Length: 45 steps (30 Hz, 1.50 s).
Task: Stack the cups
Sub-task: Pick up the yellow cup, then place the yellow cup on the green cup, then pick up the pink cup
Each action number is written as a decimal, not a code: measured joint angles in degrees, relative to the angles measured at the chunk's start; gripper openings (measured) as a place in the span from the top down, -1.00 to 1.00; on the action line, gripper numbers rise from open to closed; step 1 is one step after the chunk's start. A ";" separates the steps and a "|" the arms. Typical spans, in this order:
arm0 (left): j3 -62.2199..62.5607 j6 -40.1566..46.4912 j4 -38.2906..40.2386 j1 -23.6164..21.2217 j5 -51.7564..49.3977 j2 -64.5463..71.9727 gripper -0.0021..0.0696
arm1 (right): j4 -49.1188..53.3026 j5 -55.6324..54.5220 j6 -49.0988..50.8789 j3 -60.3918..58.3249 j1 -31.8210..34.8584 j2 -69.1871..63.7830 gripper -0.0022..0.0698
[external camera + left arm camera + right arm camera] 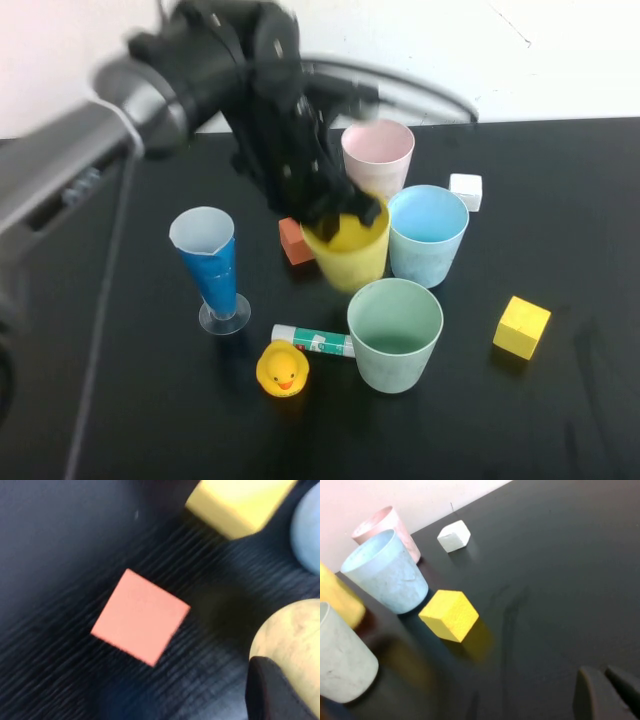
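Grip: the left gripper [345,215] sits at the rim of the yellow cup [350,255], its dark fingers pinching the far edge of the rim; the cup looks tipped slightly, so it is probably being carried rather than standing.

Yellow cup's place: mid-table, just beside the light blue cup [428,235] on its right, with the pink cup [377,158] behind and the green cup [395,333] in front and a little to the right.

Key relation: all three free cups stand upright, mouths up, within a short swing of the held cup; blue lies directly right of it, green toward the robot, pink away from it.

Judgement: whichever is chosen, the yellow cup must be centred over that mouth and lowered along its upright axis.

Right gripper: [610,692] low over bare table on the right side, fingertips pressed close together, holding nothing; it seems parked, and the left arm is much the nearer.

Clutter: orange block [141,623] under the left arm, yellow block [522,327], white block [466,191], rubber duck [283,368], glue stick [313,340], blue cone glass [210,268].
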<state>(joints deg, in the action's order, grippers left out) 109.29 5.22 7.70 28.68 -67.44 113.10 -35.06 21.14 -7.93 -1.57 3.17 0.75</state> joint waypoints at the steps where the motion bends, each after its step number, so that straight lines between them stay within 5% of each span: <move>1: 1.12 0.00 -0.23 0.00 -0.97 -0.96 0.88 | 0.00 0.00 0.00 0.00 0.00 0.00 0.86; 12: 5.67 0.44 6.75 1.18 -3.85 -10.78 0.89 | -0.23 0.00 -1.46 0.00 0.00 0.00 0.86; 19: -3.69 1.51 1.42 7.61 -3.85 -11.72 0.89 | -0.59 0.00 -1.94 0.00 0.00 0.00 0.86; 29: -5.87 2.11 -0.27 7.87 -3.84 -8.50 0.88 | -0.92 -0.11 -2.63 0.00 0.00 0.00 0.86; 39: -5.87 3.32 0.38 7.87 -3.75 -8.14 0.11 | -1.71 -1.94 -4.74 0.00 0.00 0.00 0.86; 42: -5.87 4.02 0.09 7.87 -3.54 -10.37 0.25 | -3.07 -2.57 -7.07 0.00 0.00 0.00 0.86; 45: -5.87 4.56 -1.87 7.87 -2.55 -14.47 0.65 | -3.45 -1.49 -10.20 1.72 0.00 0.00 0.86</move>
<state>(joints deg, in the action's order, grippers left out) 103.42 9.78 5.83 36.55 -69.98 98.63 -38.51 19.65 -18.13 0.15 3.17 0.75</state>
